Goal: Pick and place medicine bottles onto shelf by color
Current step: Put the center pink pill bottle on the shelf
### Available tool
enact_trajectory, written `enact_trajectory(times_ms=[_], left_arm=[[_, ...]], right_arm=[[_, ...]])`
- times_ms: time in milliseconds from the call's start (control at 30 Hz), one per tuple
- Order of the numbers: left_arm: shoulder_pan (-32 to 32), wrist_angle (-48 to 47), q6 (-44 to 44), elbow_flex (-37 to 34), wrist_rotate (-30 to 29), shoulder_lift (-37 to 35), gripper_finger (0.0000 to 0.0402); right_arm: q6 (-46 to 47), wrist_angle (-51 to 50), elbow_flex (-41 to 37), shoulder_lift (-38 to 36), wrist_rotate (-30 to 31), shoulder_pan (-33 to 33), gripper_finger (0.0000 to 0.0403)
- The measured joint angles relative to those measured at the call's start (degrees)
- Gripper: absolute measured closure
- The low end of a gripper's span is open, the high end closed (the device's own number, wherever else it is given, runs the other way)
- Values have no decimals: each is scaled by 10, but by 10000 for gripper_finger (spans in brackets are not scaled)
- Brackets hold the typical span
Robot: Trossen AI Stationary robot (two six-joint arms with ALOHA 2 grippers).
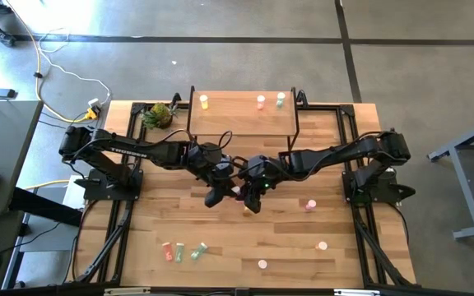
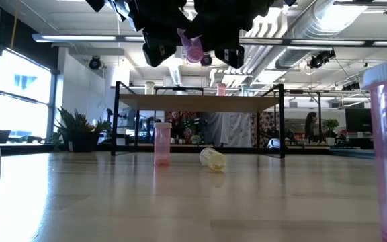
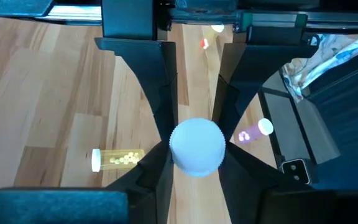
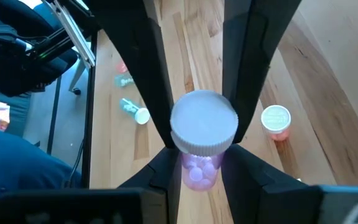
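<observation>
Both pincers meet in mid-air over the middle of the worktop (image 1: 220, 230), just in front of the shelf (image 1: 241, 115), and a handover seems to be in hand. The right pincer (image 4: 196, 140) is clamped on a purple medicine bottle (image 4: 199, 163), its fingers pressing the neck just under the white cap (image 4: 204, 122). The left pincer (image 3: 196, 149) has its fingers against a white-capped bottle (image 3: 196, 147) as well; judging by the low view, where a single purple bottle hangs between the two dark heads, this is most likely the same one, gripped from the other end.

On the shelf stand a yellow bottle (image 1: 204, 101), a pink bottle (image 1: 261, 102) and a green bottle (image 1: 281, 99). More bottles lie loose on the worktop, among them a yellow one on its side (image 3: 118, 159).

The next move calls for one pincer to let go only once the other holds firmly, then for the bottle to be carried up to its own place on the shelf and set down upright.
</observation>
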Motion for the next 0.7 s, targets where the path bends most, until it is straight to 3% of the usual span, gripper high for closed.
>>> enact_trajectory(times_ms=[533, 700], left_arm=[[0, 1, 15, 0, 0, 0, 297], [0, 2, 16, 0, 0, 0, 297]], right_arm=[[-17, 0, 0, 0, 4, 0, 316], [-15, 1, 0, 0, 8, 0, 285]])
